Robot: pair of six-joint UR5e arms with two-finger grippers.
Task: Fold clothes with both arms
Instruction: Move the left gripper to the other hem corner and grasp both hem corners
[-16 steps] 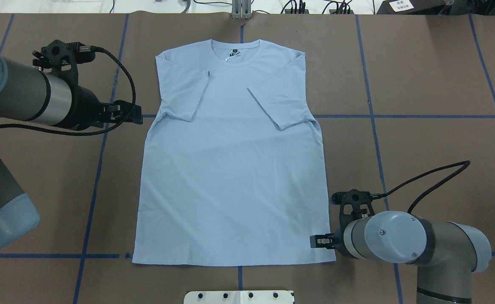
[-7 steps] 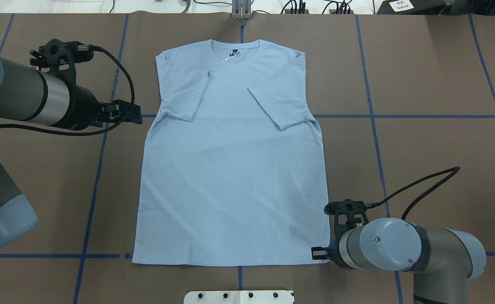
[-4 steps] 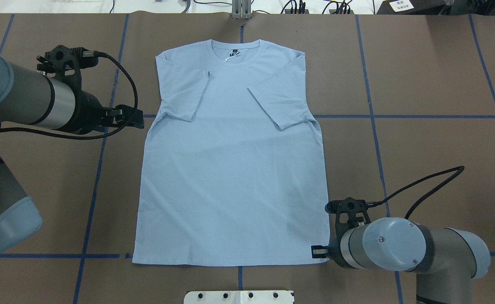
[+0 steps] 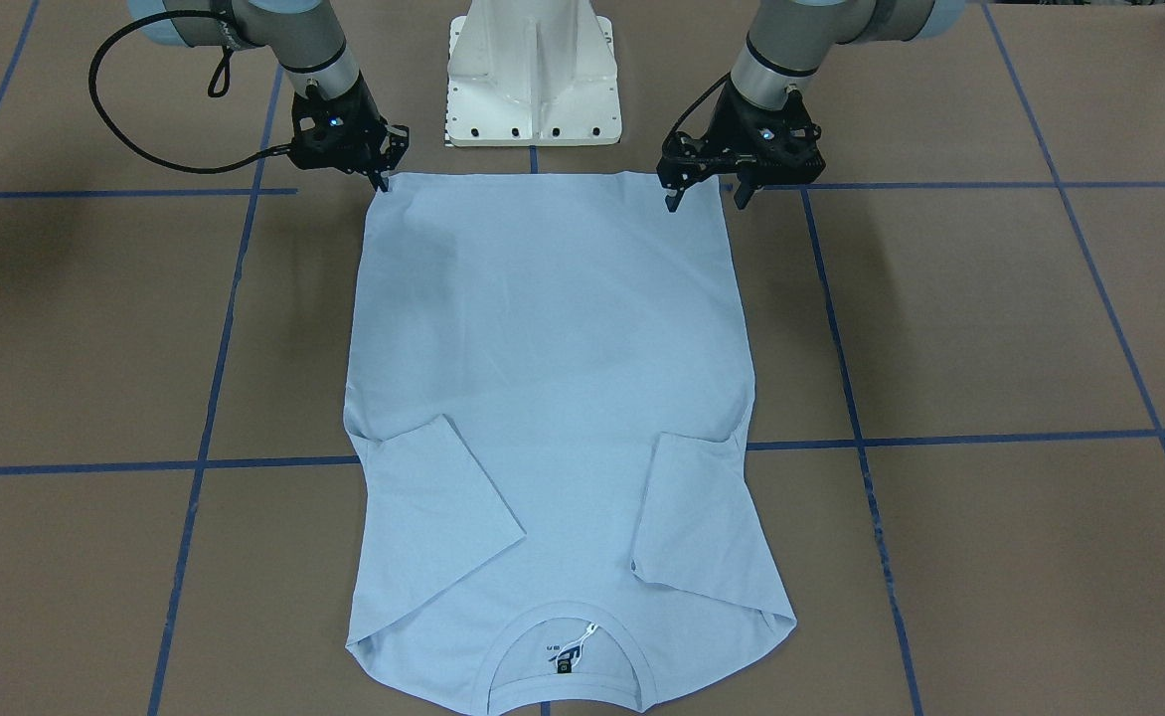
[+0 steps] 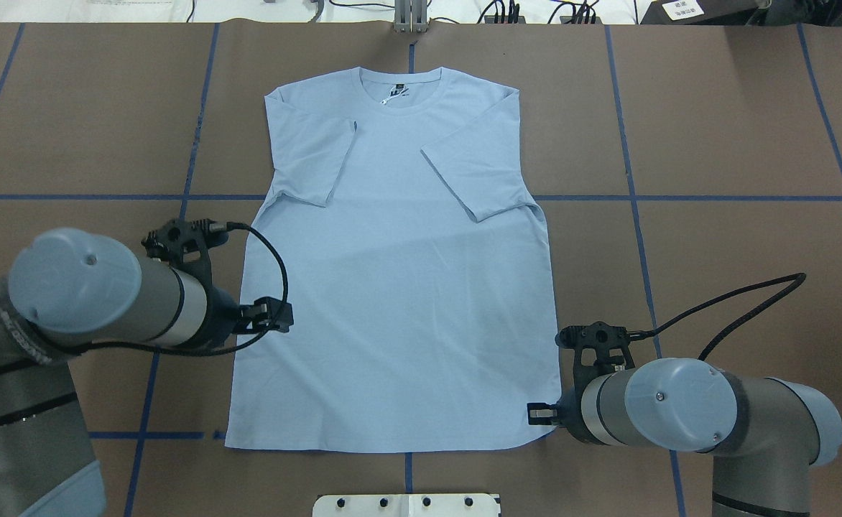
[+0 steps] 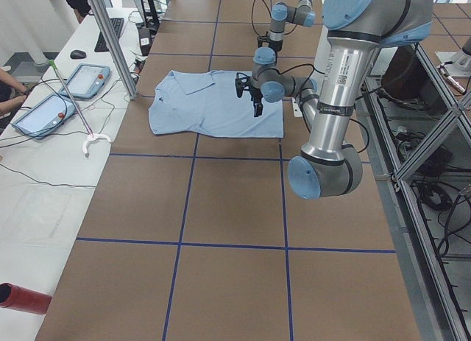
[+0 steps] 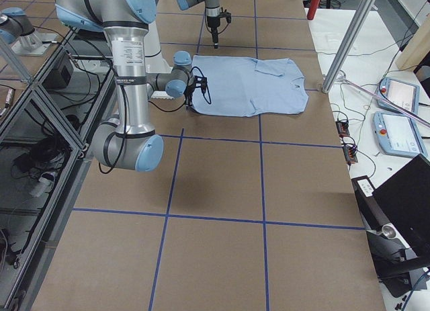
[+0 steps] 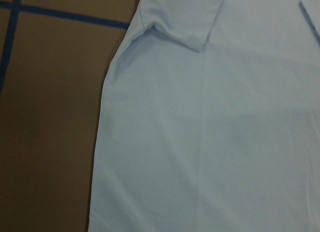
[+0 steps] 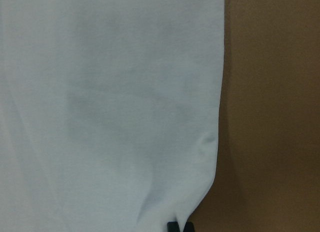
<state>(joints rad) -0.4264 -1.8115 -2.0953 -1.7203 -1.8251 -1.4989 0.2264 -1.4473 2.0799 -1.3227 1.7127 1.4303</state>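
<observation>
The shirt (image 5: 392, 301) at centre is smooth matt cloth, the table (image 5: 737, 129) around it matt brown paper, the lower-right arm (image 5: 766, 416) smooth grey metal.

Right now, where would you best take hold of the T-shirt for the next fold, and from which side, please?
Probably its two hem corners, coming down from above. The T-shirt lies flat, sleeves folded in, so only edges give a pinchable lip; the left gripper and right gripper hang at those corners.
</observation>
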